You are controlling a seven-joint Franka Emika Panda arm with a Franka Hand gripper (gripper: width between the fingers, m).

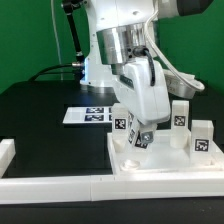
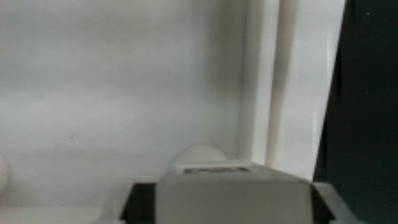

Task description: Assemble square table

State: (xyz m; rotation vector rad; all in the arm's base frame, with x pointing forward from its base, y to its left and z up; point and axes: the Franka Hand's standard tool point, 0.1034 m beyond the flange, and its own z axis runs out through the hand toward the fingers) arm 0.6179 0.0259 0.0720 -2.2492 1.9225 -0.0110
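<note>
- Square table slab (image 1: pixel 165 158) lies flat on the black tabletop (image 1: pixel 40 110), at the exterior view's lower right, its raised rim against the white border rail (image 1: pixel 60 184) in front.
- My fingers (image 1: pixel 140 132) are down over the slab, closed on a tagged leg block (image 1: pixel 141 139); in the wrist view that leg (image 2: pixel 222 185) sits between my fingers (image 2: pixel 151 205) over the white slab surface (image 2: pixel 125 90).
- I judge the step in hand to be seating this leg into the slab; whether its end has met a socket I cannot tell, since my hand hides the contact.
- Next, I think, calls for letting go of the leaning leg, gripping it anew to set it upright, lining it over its hole and pressing or turning it home without skewing.
- Other leg blocks stand on the slab: one (image 1: pixel 120 119) just beside my hand on the exterior view's left, two (image 1: pixel 180 115) (image 1: pixel 201 139) toward its right. The near one crowds any sideways move.
- Marker board (image 1: pixel 85 114) lies behind, well clear.
</note>
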